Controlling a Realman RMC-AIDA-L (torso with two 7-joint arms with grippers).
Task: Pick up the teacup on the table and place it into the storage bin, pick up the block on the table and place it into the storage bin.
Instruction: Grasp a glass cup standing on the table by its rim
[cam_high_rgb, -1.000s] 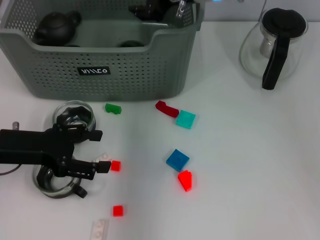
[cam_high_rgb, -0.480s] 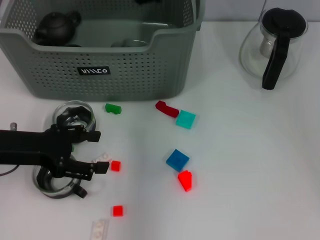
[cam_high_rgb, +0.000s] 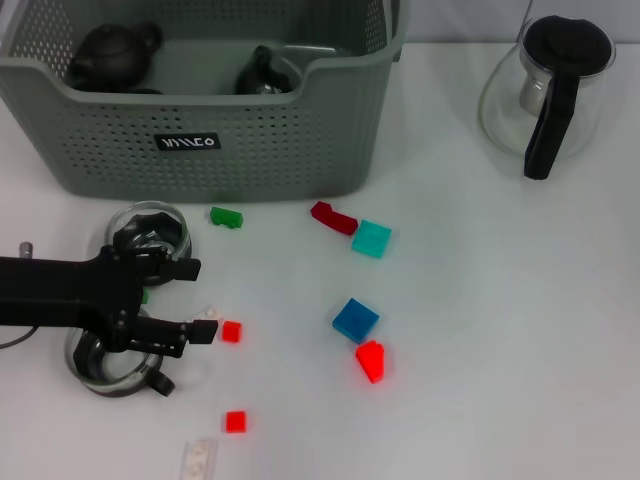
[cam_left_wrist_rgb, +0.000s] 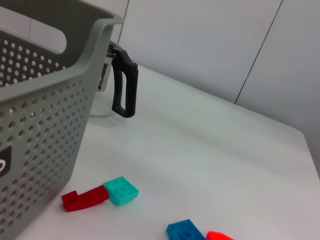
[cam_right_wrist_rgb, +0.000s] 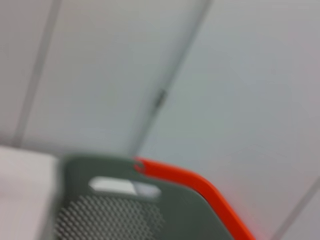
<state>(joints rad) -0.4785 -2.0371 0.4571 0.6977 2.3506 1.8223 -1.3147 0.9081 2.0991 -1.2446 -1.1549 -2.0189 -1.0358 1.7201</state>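
The grey-green storage bin (cam_high_rgb: 330, 150) stands at the back left; inside lie a black teapot (cam_high_rgb: 110, 50) and a glass teacup (cam_high_rgb: 262, 72). Two more glass teacups are on the table: one (cam_high_rgb: 150, 230) just in front of the bin and one (cam_high_rgb: 105, 365) partly under my left arm. My left gripper (cam_high_rgb: 193, 299) hovers open beside them, with a small clear block (cam_high_rgb: 208, 313) and a small red block (cam_high_rgb: 231, 331) at its fingertips. Green (cam_high_rgb: 226, 216), dark red (cam_high_rgb: 333, 217), teal (cam_high_rgb: 371, 239), blue (cam_high_rgb: 355, 320) and red (cam_high_rgb: 370, 360) blocks are scattered nearby. My right gripper is out of view.
A glass pot with a black handle (cam_high_rgb: 550, 95) stands at the back right, also seen as the pot handle (cam_left_wrist_rgb: 123, 82) in the left wrist view beside the bin wall (cam_left_wrist_rgb: 45, 115). Another red block (cam_high_rgb: 235, 421) and a clear block (cam_high_rgb: 199, 460) lie near the front edge.
The right arm has lifted out of the bin and left the head view, and a glass teacup now lies in the bin. My left gripper has shifted slightly left.
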